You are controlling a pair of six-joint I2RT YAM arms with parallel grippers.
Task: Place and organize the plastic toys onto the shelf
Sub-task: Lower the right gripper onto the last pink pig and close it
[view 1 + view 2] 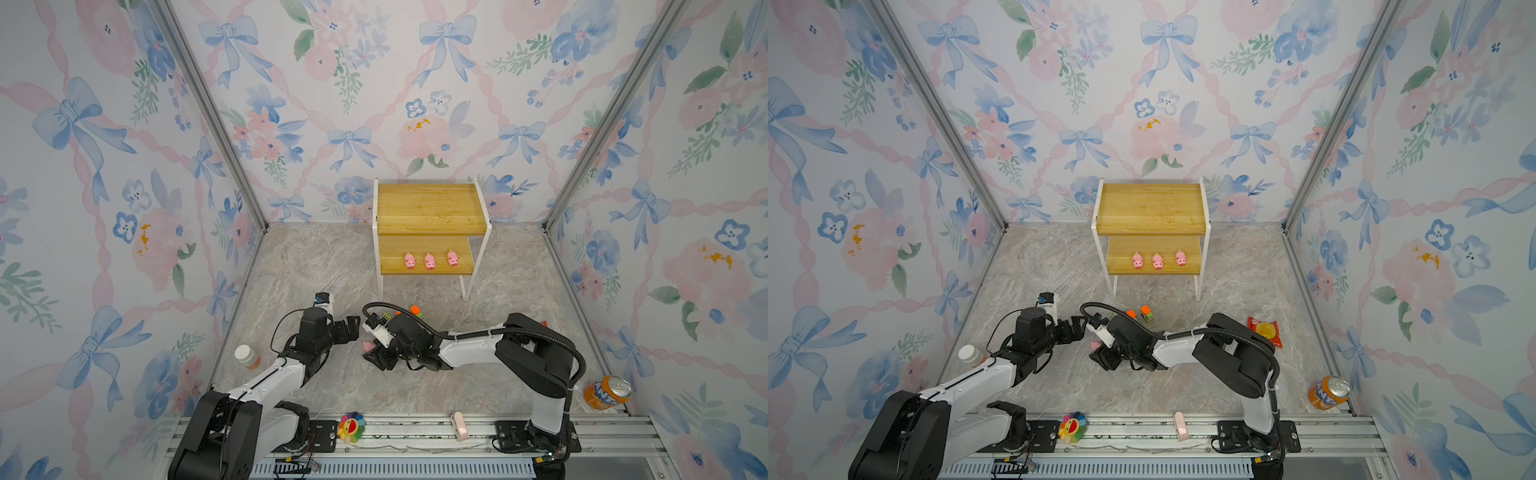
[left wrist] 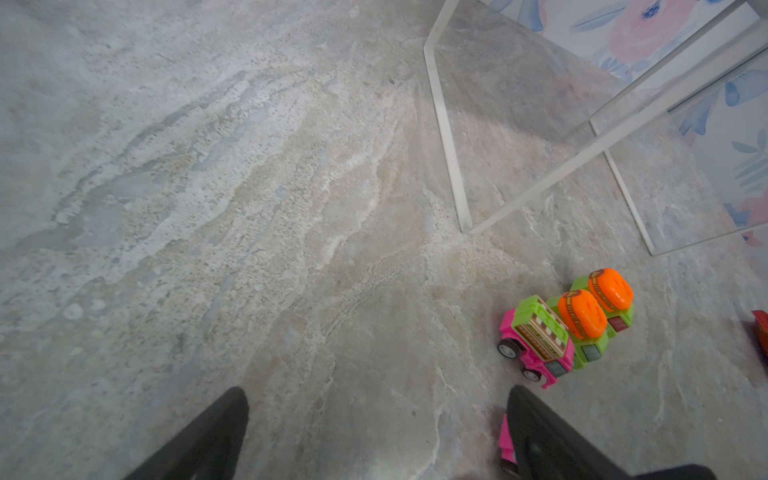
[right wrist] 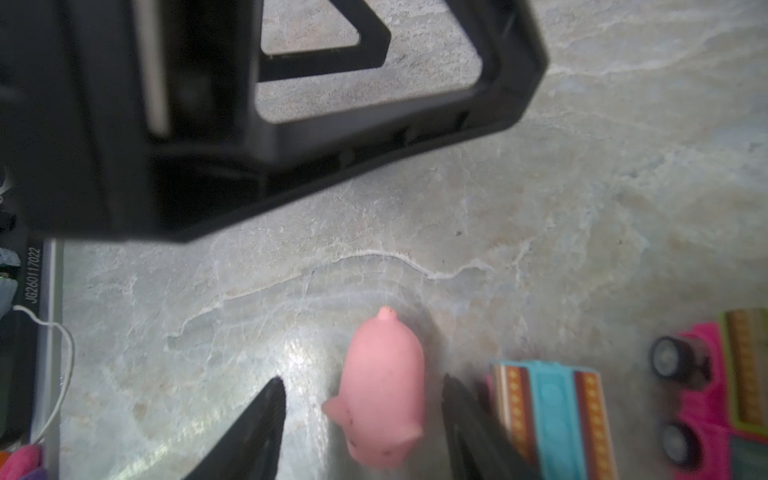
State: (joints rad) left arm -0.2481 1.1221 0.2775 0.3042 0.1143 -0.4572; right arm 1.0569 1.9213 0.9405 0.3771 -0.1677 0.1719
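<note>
The shelf (image 1: 430, 208) stands at the back, with three pink pigs (image 1: 430, 261) in a row on its lower board. A fourth pig (image 3: 382, 390) lies on the floor between the fingers of my right gripper (image 3: 363, 382), which is open with a gap on each side of the pig. Beside it stand a pink truck with a striped top (image 3: 552, 415) and another pink truck (image 3: 715, 395). Two green trucks with orange tops (image 2: 582, 320) stand next to a pink truck (image 2: 536, 340). My left gripper (image 2: 378, 395) hangs open over bare floor, close to the right gripper (image 1: 376, 355).
An orange soda can (image 1: 607, 392) stands at the front right and a red snack packet (image 1: 1264, 330) lies behind the right arm. A white-capped bottle (image 1: 246, 356) is at the left wall. A rainbow flower toy (image 1: 351, 428) and a pale pink object (image 1: 458, 426) rest on the front rail.
</note>
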